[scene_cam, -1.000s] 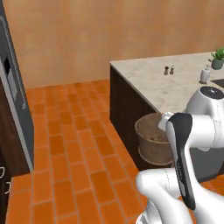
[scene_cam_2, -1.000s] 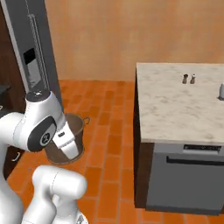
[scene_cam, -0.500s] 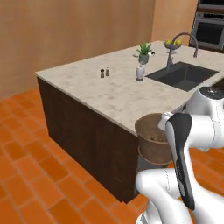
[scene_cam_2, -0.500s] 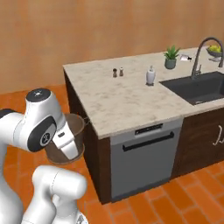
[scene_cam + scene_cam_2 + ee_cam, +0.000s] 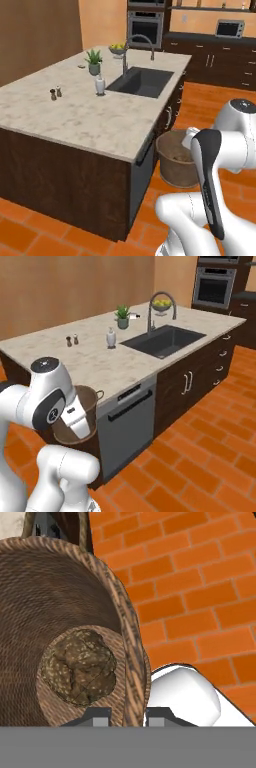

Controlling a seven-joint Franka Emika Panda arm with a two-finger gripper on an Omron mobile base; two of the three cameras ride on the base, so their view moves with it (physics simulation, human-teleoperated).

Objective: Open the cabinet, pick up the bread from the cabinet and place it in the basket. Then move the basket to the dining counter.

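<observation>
The round brown woven basket [image 5: 172, 164] hangs above the orange tile floor, close to the corner of the dining counter [image 5: 75, 117]. In the hand view I look down into the basket [image 5: 60, 597], where the dark seeded bread [image 5: 77, 668] lies on its bottom. My gripper [image 5: 127, 715] is shut on the basket's rim, one finger inside and one outside. In the right base view the basket [image 5: 89, 402] sits behind my forearm, next to the beige counter [image 5: 97, 358]. The cabinet is out of view.
The island holds a dark sink [image 5: 140, 82] with an arched faucet [image 5: 161, 300], a soap bottle [image 5: 100, 85], shakers [image 5: 55, 93] and a plant [image 5: 94, 61]. A dishwasher front [image 5: 127, 426] faces me. Wall ovens [image 5: 145, 22] stand behind. Open floor [image 5: 210, 446] lies to the right.
The whole picture has swung as the base turned and drove: the island now lies close in front with its sink in view. The basket stays in my gripper at the same spot relative to the arm.
</observation>
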